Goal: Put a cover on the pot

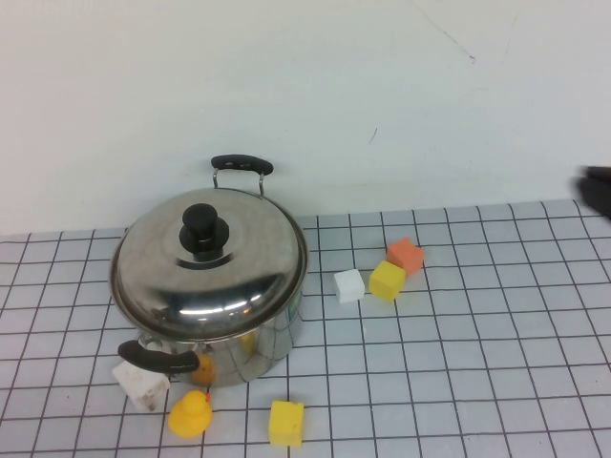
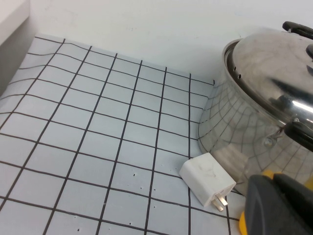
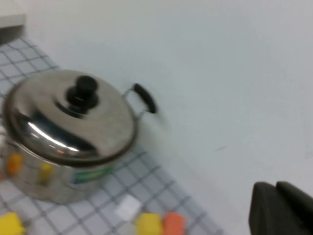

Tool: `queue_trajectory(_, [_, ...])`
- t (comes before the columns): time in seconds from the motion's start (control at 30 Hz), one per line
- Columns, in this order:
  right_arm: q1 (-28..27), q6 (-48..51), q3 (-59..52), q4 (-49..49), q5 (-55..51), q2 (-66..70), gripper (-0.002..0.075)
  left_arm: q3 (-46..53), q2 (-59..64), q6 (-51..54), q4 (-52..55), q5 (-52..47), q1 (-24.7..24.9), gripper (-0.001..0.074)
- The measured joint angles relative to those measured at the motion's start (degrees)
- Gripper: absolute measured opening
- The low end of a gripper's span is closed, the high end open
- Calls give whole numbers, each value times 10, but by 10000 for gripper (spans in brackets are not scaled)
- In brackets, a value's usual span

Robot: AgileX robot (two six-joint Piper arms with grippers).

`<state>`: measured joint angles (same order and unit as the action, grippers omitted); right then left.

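Observation:
The shiny steel pot stands at the left on the grid mat, with black handles at back and front. The domed steel lid with its black knob sits on the pot. My right gripper is at the far right edge, well away from the pot; in the right wrist view it is shut and empty, with the pot and lid far off. My left gripper is shut and empty, raised in front of the pot; the high view does not show it.
A white charger plug and a yellow duck lie by the pot's front handle. A yellow cube lies in front. White, yellow and orange cubes lie to the pot's right. A white wall stands behind.

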<state>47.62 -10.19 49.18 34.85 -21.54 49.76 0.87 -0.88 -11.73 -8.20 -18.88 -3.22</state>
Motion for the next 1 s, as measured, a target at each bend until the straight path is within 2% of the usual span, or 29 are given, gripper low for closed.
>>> queue_trajectory(0.2, [0, 3, -104, 90, 21, -148, -2, 0, 0, -2, 0, 0, 0, -3])
queue_trajectory(0.43, [-20, 53, -232, -4, -16, -261, -2, 0, 0, -2, 0, 0, 0, -3])
queue_trajectory(0.57, [-94, 115, -307, -96, -25, -340, -2, 0, 0, -2, 0, 0, 0, -3])
queue_trajectory(0.8, [-299, 313, -408, -308, 31, -457, -2, 0, 0, -2, 0, 0, 0, -3])
queue_trajectory(0.9, [-372, 329, -437, -352, 49, -483, -2, 0, 0, -2, 0, 0, 0, -3])
queue_trajectory(1.0, [-423, 328, -473, -365, 68, -496, -2, 0, 0, -2, 0, 0, 0, -3])
